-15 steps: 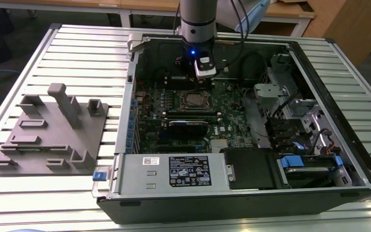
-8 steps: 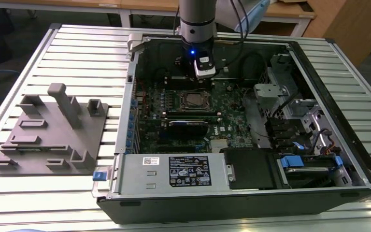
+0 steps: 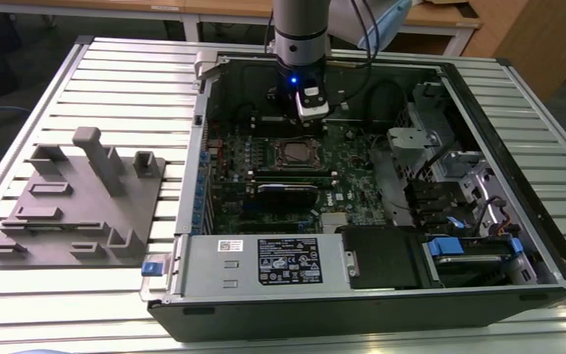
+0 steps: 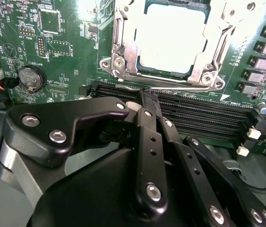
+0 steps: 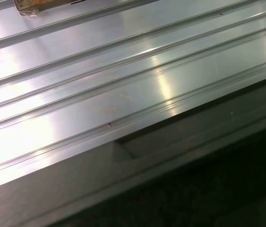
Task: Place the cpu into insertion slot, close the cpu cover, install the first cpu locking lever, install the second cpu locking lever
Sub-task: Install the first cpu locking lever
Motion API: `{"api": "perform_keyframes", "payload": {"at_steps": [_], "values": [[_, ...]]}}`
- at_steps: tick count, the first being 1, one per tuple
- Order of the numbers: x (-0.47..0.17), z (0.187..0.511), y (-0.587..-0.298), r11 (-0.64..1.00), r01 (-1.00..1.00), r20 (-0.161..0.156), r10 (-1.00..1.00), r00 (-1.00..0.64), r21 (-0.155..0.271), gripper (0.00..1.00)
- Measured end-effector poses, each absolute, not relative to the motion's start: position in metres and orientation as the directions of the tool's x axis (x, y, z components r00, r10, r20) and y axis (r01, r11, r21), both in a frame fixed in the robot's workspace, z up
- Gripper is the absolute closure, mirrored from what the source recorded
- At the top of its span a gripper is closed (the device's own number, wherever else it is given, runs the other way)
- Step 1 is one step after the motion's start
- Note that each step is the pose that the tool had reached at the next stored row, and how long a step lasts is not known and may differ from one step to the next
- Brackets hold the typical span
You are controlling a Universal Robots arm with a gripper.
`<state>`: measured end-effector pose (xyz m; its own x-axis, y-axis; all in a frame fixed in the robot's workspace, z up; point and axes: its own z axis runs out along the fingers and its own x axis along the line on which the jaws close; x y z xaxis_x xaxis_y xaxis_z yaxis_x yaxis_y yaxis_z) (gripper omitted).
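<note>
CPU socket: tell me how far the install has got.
Done: the cpu sits in the insertion slot, and the cpu cover lies closed over it. In hand: nothing; the gripper is shut and empty, over the memory slots. Left: the locking levers; whether either is latched cannot be told.

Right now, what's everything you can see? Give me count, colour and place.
table: one, silver, slatted, under everything
computer case: one, black, open, on the table
parts tray: one, grey, exterior view's left of the case
circuit board: one, green, inside the case
frame: one, silvery, on the board
chip: one, silver-grey, inside the frame
memory slots: several, black, beside the frame
power supply: one, grey, inside the case
arm: one, grey, above the case
gripper: one, black, shut, near the memory slots
</note>
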<state>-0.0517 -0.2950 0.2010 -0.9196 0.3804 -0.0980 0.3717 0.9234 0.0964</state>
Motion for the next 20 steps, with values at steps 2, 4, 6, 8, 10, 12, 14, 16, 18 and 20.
{"api": "perform_keyframes", "payload": {"at_steps": [2, 4, 6, 8, 10, 12, 14, 16, 18, 20], "values": [[-0.0516, 0.201, -0.2955, 0.924, 0.371, -0.098, 0.38, -0.92, 0.096, 0.9], [-0.0516, 0.2009, -0.2959, 0.924, 0.371, -0.099, 0.38, -0.92, 0.095, 0.9], [-0.0517, 0.2009, -0.2962, 0.924, 0.371, -0.099, 0.38, -0.92, 0.095, 0.9], [-0.0517, 0.2009, -0.2968, 0.924, 0.371, -0.1, 0.379, -0.92, 0.094, 0.9], [-0.0517, 0.2008, -0.297, 0.924, 0.371, -0.1, 0.379, -0.92, 0.094, 0.9], [-0.0516, 0.2007, -0.2971, 0.924, 0.371, -0.1, 0.379, -0.92, 0.094, 0.9], [-0.0517, 0.2005, -0.2973, 0.924, 0.371, -0.101, 0.379, -0.92, 0.094, 0.9], [-0.0516, 0.2001, -0.2975, 0.924, 0.37, -0.102, 0.379, -0.92, 0.094, 0.9], [-0.0516, 0.1996, -0.2976, 0.924, 0.37, -0.104, 0.379, -0.92, 0.095, 0.9], [-0.0517, 0.1992, -0.2977, 0.924, 0.37, -0.104, 0.379, -0.919, 0.095, 0.9]]}}
